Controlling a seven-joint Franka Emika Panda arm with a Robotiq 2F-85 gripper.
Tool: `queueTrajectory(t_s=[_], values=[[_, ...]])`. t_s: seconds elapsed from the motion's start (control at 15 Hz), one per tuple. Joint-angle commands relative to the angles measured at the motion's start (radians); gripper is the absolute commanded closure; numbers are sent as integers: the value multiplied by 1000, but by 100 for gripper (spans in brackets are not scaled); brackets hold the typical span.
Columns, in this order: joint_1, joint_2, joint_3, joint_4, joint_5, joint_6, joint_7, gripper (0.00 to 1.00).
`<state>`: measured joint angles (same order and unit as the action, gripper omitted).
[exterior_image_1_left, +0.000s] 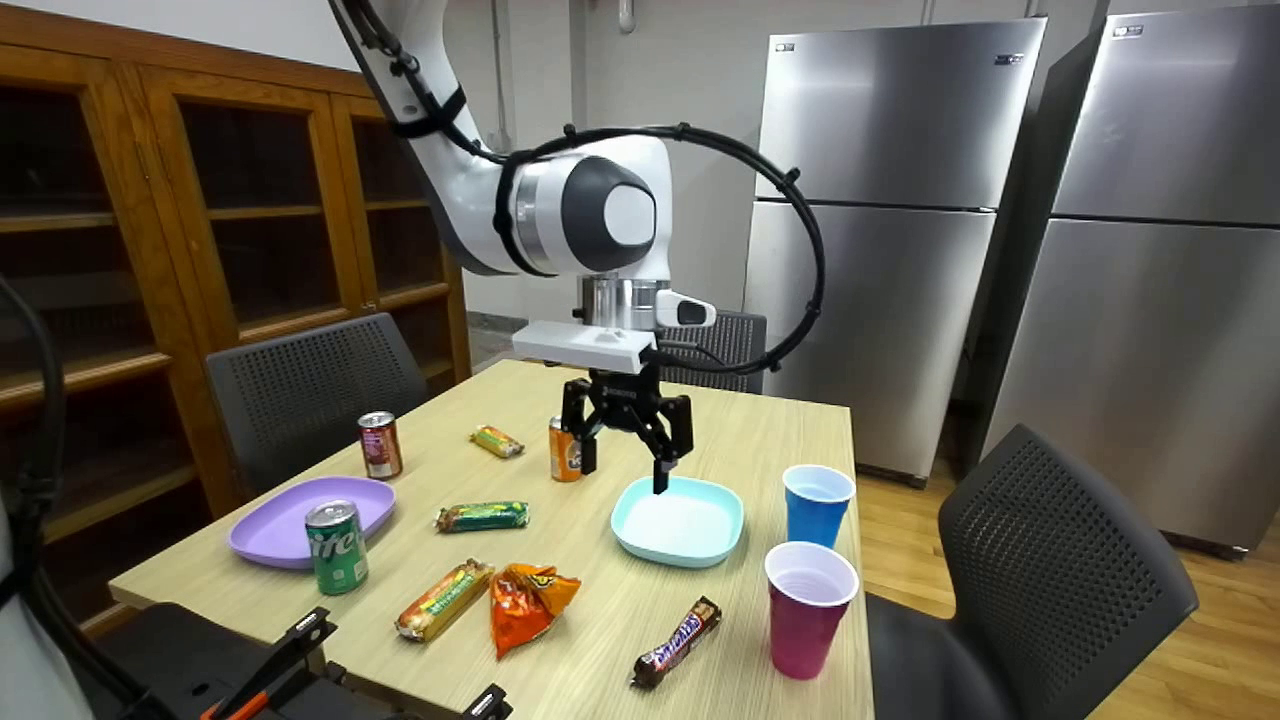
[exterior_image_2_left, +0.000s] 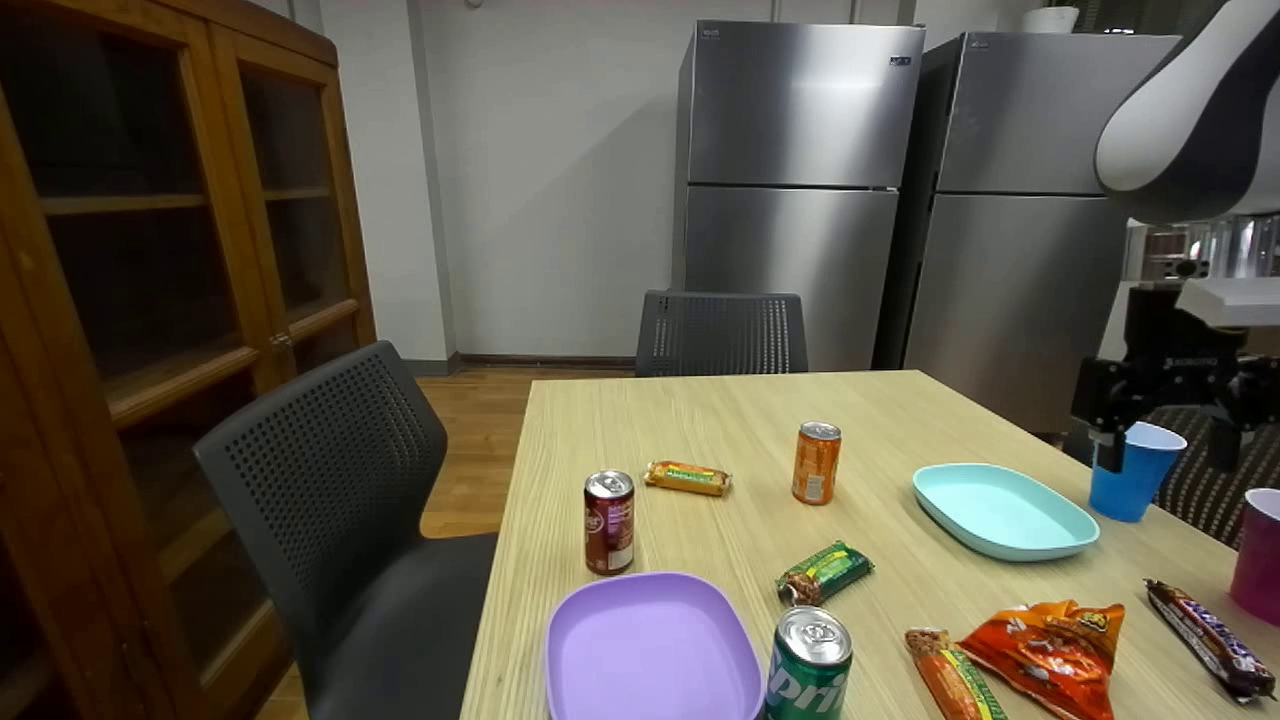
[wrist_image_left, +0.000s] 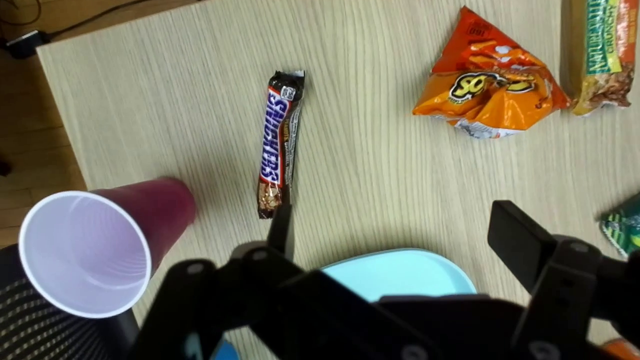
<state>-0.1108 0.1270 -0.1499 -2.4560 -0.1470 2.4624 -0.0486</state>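
Above the pale table, the gripper hangs empty, jaws spread wide. The turquoise plate lies lower, near it: an off-centre descent could catch its rim; low sideways drift could topple the maroon cup near the Snickers bar.

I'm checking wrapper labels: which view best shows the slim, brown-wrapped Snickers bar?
The wrist view: there the Snickers bar appears largest, its name clearly readable, though a black gripper finger overlaps one end. Both exterior views show it whole but smaller.
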Motion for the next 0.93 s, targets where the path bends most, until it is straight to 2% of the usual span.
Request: queueTrajectory(t_s=[0.0, 0.27, 0.67, 0.87], values=[[-20, 73, -15, 6, 2, 105, 36, 0], [-35, 144, -36, 13, 43, 174, 72, 0], [-61, 233, -47, 37, 157, 211, 113, 0], [-69, 278, -53, 57, 180, 229, 128, 0]])
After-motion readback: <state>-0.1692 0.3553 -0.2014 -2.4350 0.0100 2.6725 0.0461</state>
